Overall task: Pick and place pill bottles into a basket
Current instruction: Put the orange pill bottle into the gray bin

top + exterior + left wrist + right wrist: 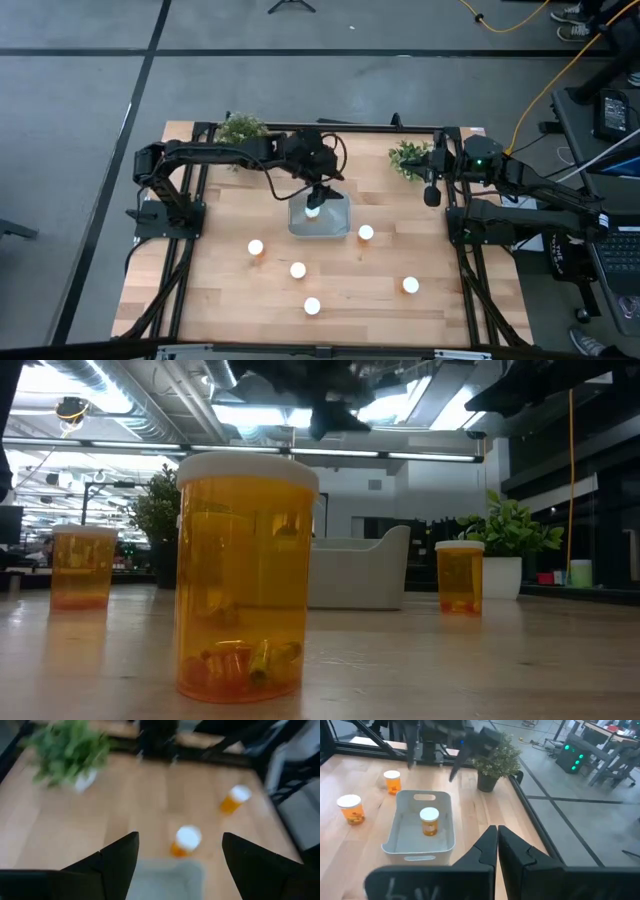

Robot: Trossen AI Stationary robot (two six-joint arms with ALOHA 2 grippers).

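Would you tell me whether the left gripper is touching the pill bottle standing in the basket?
Apart. In the right wrist view, the pill bottle stands alone in the basket, with the open left gripper raised clear above it.

From my station the desk point(210, 290) reads as pale wood, planked, with a smooth, faintly satin finish. The pill bottles point(243, 575) are clear amber plastic, glossy enough to catch the ceiling lights, with matt white plastic caps. The basket point(400, 837) looks like smooth, pale grey-blue plastic with a soft sheen. I see the left tool point(178, 862) and the right tool point(497, 851) as matt black, apparently hard plastic. The frame point(185, 270) along the desk edges looks like black metal.
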